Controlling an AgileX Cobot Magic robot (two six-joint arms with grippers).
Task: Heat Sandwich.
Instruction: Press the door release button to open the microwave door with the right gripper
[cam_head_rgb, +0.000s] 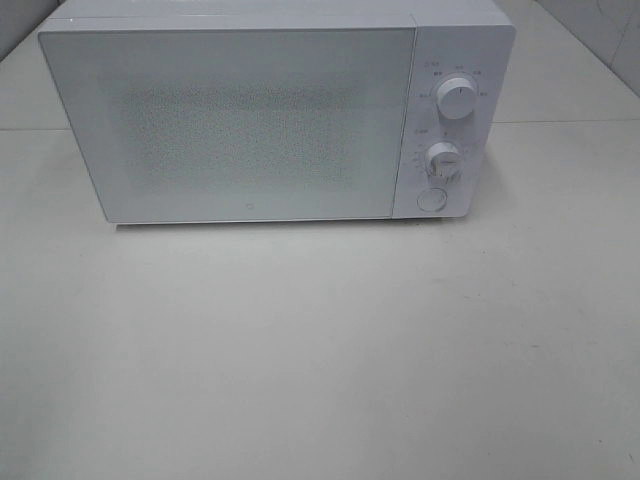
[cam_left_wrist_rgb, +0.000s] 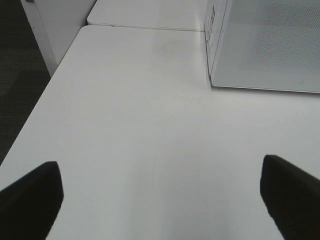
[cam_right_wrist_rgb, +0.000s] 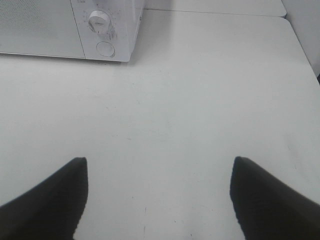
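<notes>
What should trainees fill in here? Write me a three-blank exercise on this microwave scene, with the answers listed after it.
1. The microwave stands with its door ____.
2. To the right of the door sit ____ round knobs, with a round button below them.
3. The left gripper and the right gripper hang above the table, empty, their jaws ____.

Missing words: shut; two; open.

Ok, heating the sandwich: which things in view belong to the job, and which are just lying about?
Job: white box-shaped microwave with shut door, its upper round white dial, lower round white dial; open left claw, open right claw. No sandwich in view.
Lying about: only the plain white tabletop.
</notes>
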